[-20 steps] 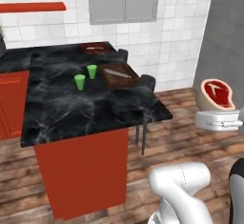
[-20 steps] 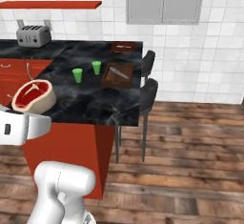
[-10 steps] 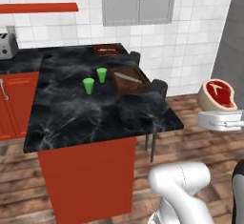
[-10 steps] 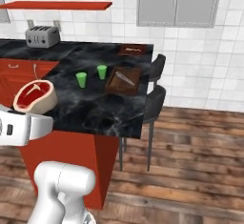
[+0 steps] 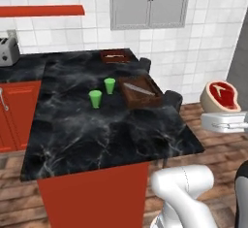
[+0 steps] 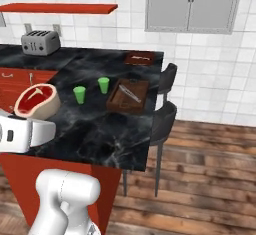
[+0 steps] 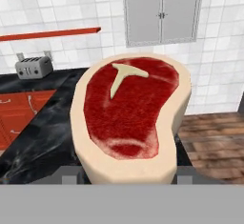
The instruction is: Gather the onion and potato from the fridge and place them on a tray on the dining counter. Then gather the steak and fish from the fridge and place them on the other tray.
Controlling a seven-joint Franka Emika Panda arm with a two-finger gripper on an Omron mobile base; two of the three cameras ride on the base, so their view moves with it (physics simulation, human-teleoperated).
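So we're in the second half of the job here, I reckon: the steak (image 7: pixel 131 118) is up in the hand (image 5: pixel 224 120), carried out in front of the arm and off to the side of the table (image 5: pixel 97 125) rather than over it. From the hand view the steak sits upright between the fingers, red face toward the camera, T-shaped bone near the top. The fingers are parted about as wide as the steak is thick and closed against it, so it looks like a proper grip, not just resting there.

On the table there are two reddish-brown trays. The nearer tray (image 5: pixel 140 92) sits just beside two green cups (image 5: pixel 102 92), and the far tray (image 5: pixel 115 56) is back near the wall. Both look like they've only got a knife on them. I can't make out an onion or potato on either, too small to be sure. There's also a toaster (image 6: pixel 41 42) back on the far side, and dark stools (image 6: pixel 162 124) tucked along the table's edge.

My guess for the next move: swing the steak in over whichever tray is meant for the meat, get it low and flat, then let go. The cups are close to the nearer tray, so I'd watch for clipping them.
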